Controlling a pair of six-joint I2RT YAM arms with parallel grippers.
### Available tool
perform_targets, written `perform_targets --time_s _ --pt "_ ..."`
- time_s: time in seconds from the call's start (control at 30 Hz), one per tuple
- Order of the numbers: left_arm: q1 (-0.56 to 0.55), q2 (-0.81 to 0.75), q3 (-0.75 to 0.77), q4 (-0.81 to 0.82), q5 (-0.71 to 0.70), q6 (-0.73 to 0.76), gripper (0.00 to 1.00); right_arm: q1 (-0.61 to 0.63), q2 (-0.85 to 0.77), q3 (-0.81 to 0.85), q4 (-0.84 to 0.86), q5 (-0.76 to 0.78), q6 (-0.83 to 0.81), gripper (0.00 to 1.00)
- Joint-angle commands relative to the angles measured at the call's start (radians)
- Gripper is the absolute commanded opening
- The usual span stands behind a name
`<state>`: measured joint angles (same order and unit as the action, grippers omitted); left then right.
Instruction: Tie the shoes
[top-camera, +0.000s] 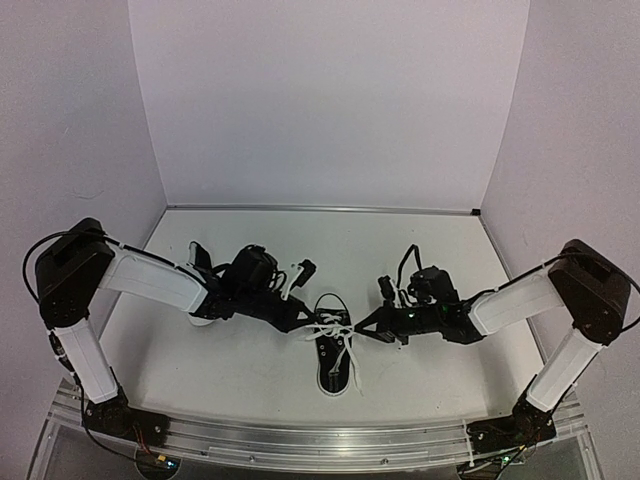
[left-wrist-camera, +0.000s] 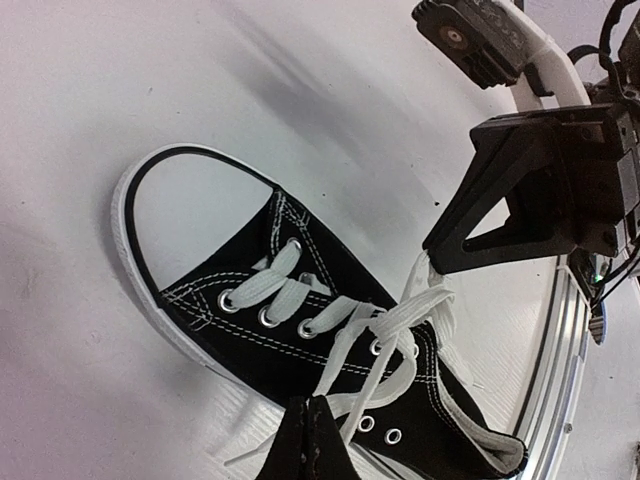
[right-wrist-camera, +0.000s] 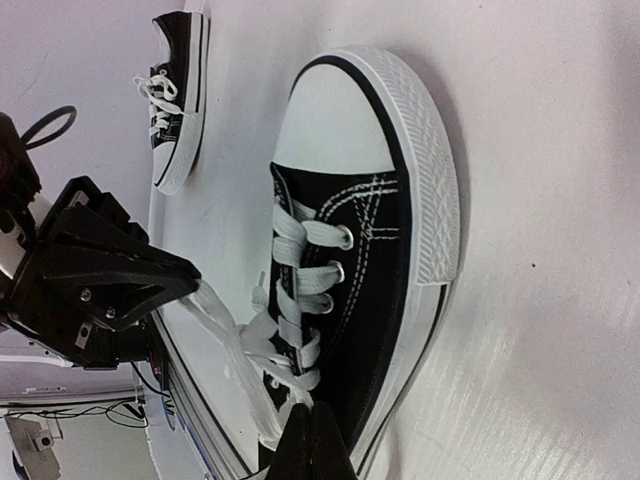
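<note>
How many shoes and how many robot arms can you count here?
Shoes: 2, the middle shoe and the far shoe
Robot arms: 2, the left arm and the right arm, both pinching the middle shoe's lace
Total: 4

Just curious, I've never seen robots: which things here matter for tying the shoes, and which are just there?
In the job: near shoe, its white laces, second shoe, left gripper, right gripper.
Just there: table, metal rail, walls.
</note>
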<state>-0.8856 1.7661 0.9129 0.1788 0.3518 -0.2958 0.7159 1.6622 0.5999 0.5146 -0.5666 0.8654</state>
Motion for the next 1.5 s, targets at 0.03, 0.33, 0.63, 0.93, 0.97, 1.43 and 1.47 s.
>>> perform_targets --time_s 0.03,0.33,0.63,0.93,0.97,1.43,1.47 --pt "0.000 -0.066 -0.018 -0.027 -0.092 0.006 0.00 -0.015 -0.042 -0.020 -0.024 0.032 0.002 0.00" --pt "0.005 -0.069 -0.033 -0.054 -0.153 0.009 0.00 -0.036 -0.078 -0.065 -0.051 0.048 -0.006 0.00" --pt "0.019 -0.060 -0.030 -0.064 -0.198 0.001 0.00 -0.062 -0.123 -0.117 -0.077 0.061 -0.012 0.00" --pt "0.042 -0.048 -0.030 -0.082 -0.234 -0.005 0.00 -0.085 -0.147 -0.145 -0.104 0.070 -0.021 0.00" --pt "0.046 -0.046 -0.030 -0.081 -0.234 -0.006 0.00 -0.087 -0.149 -0.148 -0.106 0.070 -0.022 0.00" --pt "0.061 -0.015 -0.034 -0.082 -0.247 -0.009 0.00 -0.111 -0.170 -0.186 -0.135 0.076 -0.038 0.00" --pt "0.061 -0.013 -0.033 -0.080 -0.245 -0.008 0.00 -0.112 -0.168 -0.184 -0.136 0.070 -0.040 0.00"
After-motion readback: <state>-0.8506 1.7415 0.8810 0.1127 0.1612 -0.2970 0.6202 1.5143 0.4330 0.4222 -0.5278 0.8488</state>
